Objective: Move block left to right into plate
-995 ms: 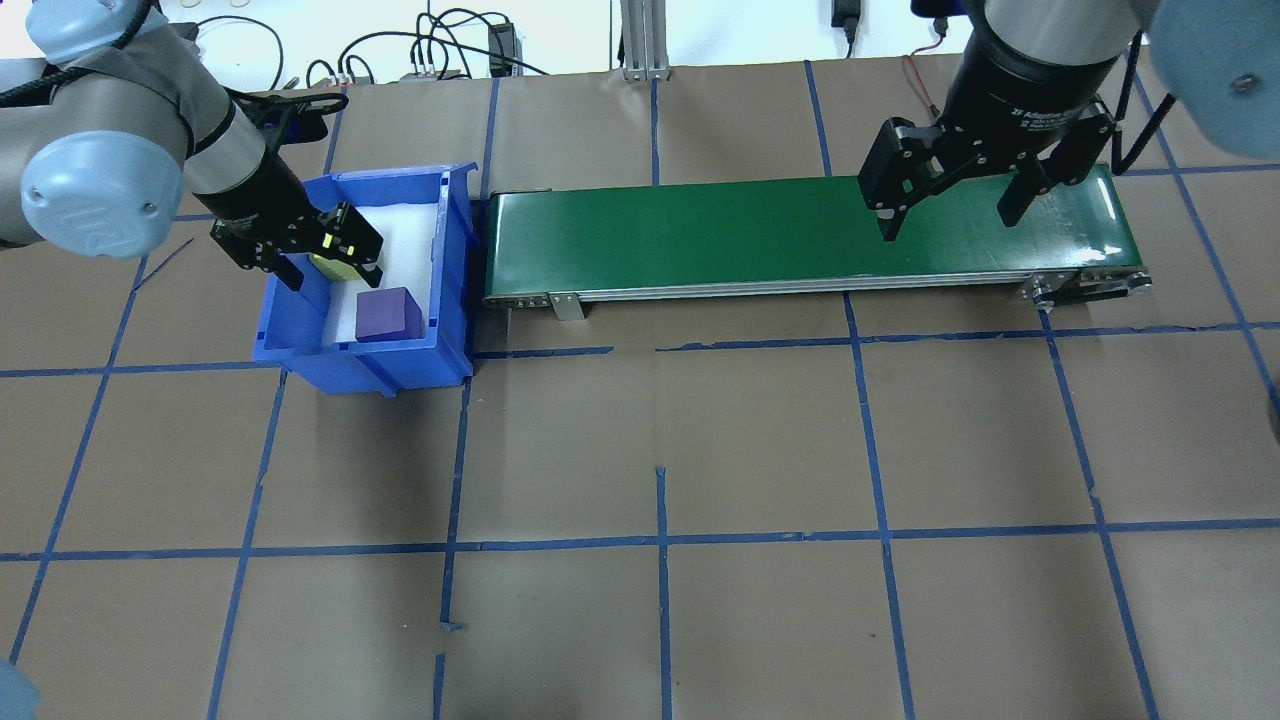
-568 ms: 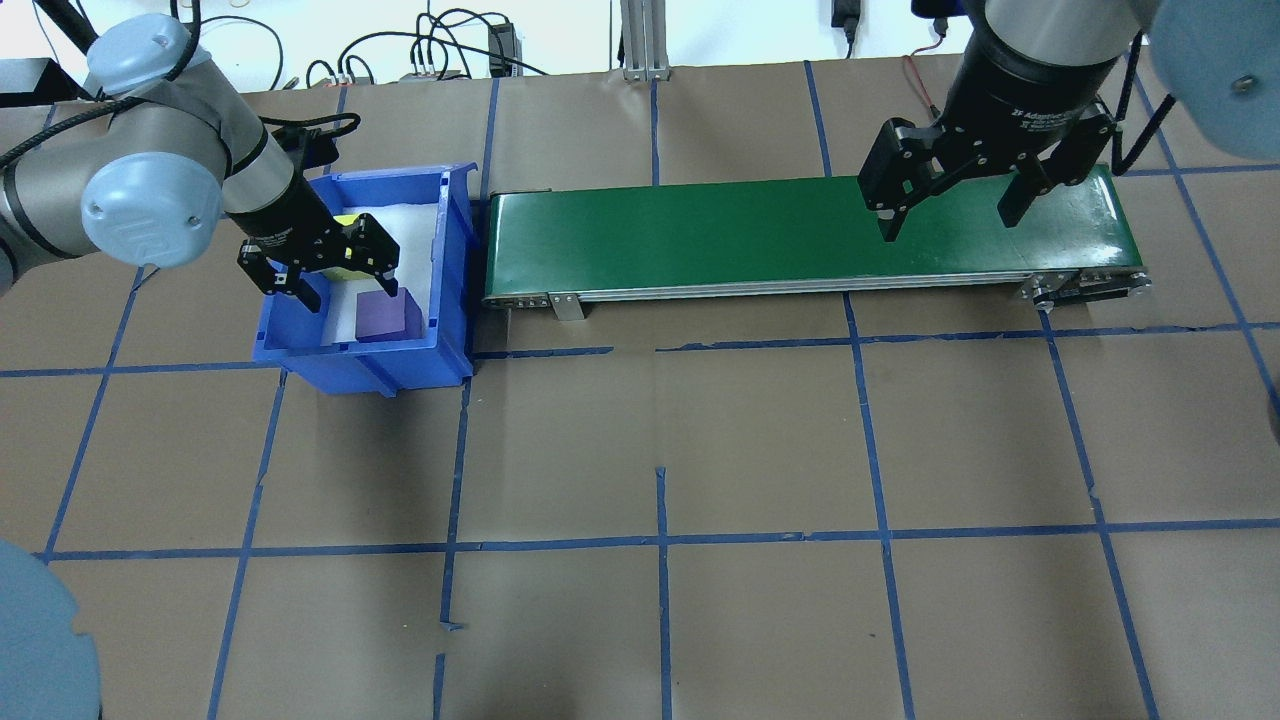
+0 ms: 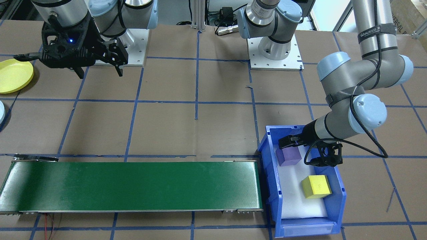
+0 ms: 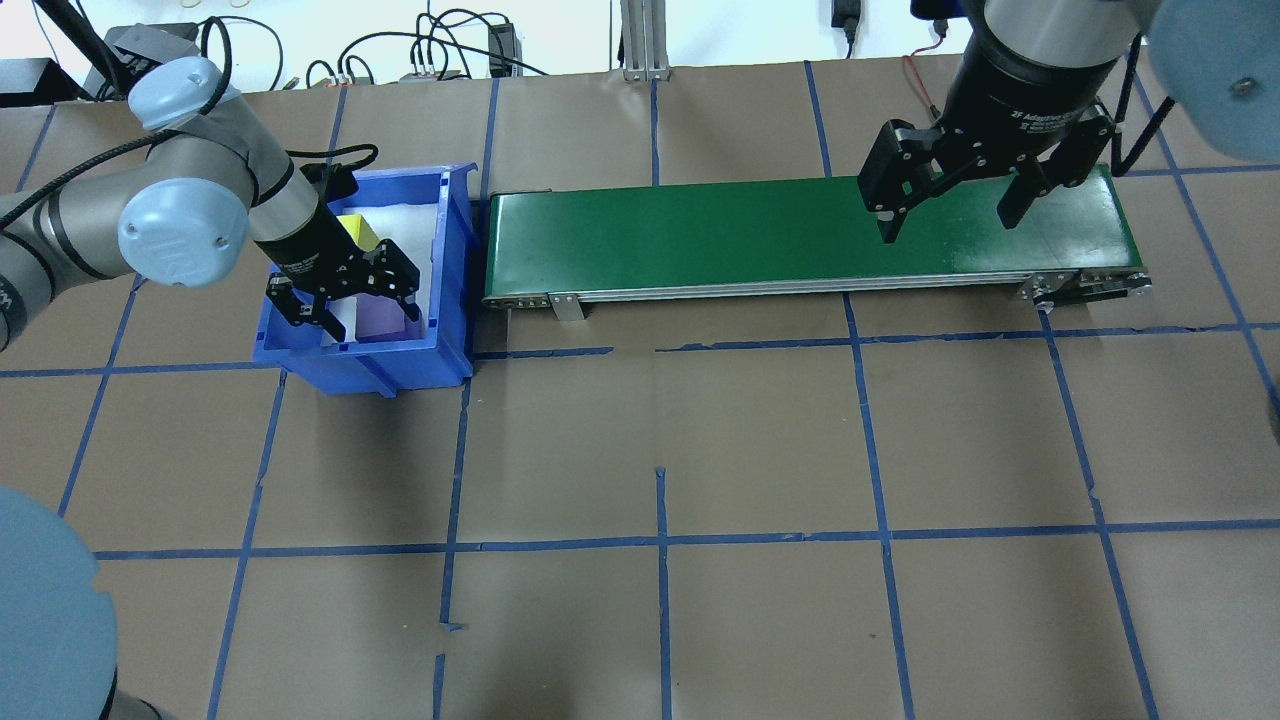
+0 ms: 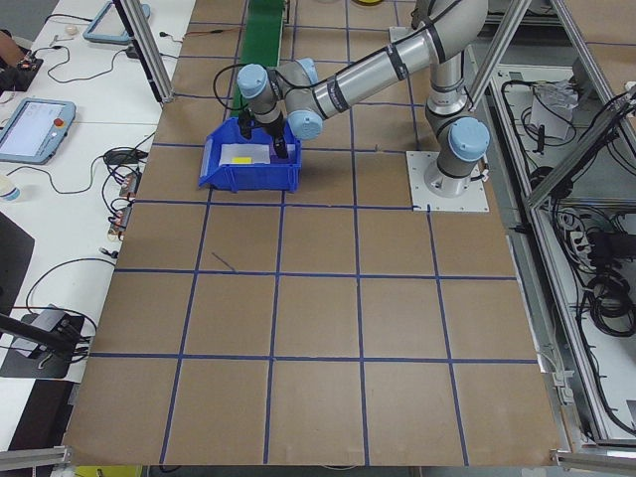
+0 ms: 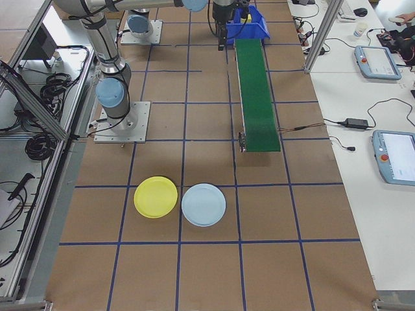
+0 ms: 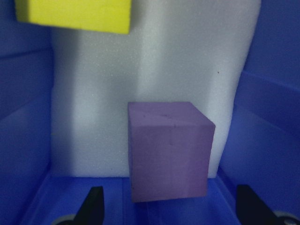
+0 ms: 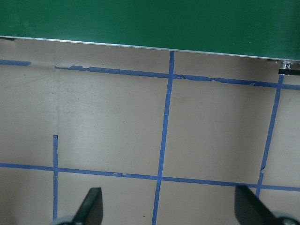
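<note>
While the right gripper hangs with its jaws spread and nothing in them above the bare table on the robot's side of the green conveyor belt, just as it did a second ago, the left gripper has travelled within the blue bin: a second ago it sat over the yellow block, and now it has shifted toward the robot-side end of the bin, so that it stands over the purple block. Its jaws are spread wide and hold nothing; the left wrist view shows the purple block resting on the white foam liner and centred between the two dark fingertips, which have not yet reached its sides. The yellow block lies apart from it, further along the foam. That shift suggests the purple block is the chosen one and the grasp is about to begin, so the task looks to be at an early stage: no block has left the bin. The yellow plate lies on the table at the robot's right, well beyond the belt's end and just beside a pale blue plate. From here the left gripper would need to descend and close, taking care with the near bin wall.
</note>
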Available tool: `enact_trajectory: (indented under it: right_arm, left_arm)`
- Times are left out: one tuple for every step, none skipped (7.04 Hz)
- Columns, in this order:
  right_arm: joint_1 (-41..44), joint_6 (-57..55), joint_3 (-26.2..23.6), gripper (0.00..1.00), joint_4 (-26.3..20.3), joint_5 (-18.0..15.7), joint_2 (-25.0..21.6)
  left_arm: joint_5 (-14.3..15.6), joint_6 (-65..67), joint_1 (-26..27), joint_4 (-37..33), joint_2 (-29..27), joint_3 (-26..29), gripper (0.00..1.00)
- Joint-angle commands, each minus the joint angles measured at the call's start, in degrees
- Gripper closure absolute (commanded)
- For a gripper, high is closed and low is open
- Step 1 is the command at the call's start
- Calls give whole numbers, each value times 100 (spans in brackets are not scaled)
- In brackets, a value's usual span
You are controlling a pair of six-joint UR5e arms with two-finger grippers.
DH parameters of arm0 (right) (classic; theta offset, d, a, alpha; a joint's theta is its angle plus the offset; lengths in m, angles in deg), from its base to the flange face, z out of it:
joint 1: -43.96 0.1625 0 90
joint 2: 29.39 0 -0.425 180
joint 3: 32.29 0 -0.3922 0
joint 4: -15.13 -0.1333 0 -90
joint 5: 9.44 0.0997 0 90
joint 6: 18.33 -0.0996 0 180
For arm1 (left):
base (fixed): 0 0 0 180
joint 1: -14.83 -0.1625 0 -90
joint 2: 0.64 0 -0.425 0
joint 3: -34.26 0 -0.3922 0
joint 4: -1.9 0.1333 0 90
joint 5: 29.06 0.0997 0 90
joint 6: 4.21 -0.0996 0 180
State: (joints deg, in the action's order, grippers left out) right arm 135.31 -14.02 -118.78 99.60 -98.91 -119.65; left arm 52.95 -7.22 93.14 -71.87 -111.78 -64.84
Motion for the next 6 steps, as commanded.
enact_trajectory:
  right_arm:
    - [6, 0, 0, 0, 0, 0, 0]
    - [6, 0, 0, 0, 0, 0, 0]
    - [23, 0, -9, 0, 9, 18, 0]
    - [23, 0, -35, 0, 9, 9, 0]
    - [15, 0, -44, 0, 9, 9, 0]
    - [15, 0, -53, 0, 9, 9, 0]
  left_arm:
    - [-46, -41, 0, 64, -127, -30, 8]
    - [-37, -155, 0, 152, -162, -21, 33]
    - [-2, -469, 0, 249, -189, -12, 58]
    - [24, -768, 0, 311, -189, 66, 75]
    - [16, -797, 9, 616, 11, 119, 76]
    - [33, -780, 35, 680, 379, 250, 76]
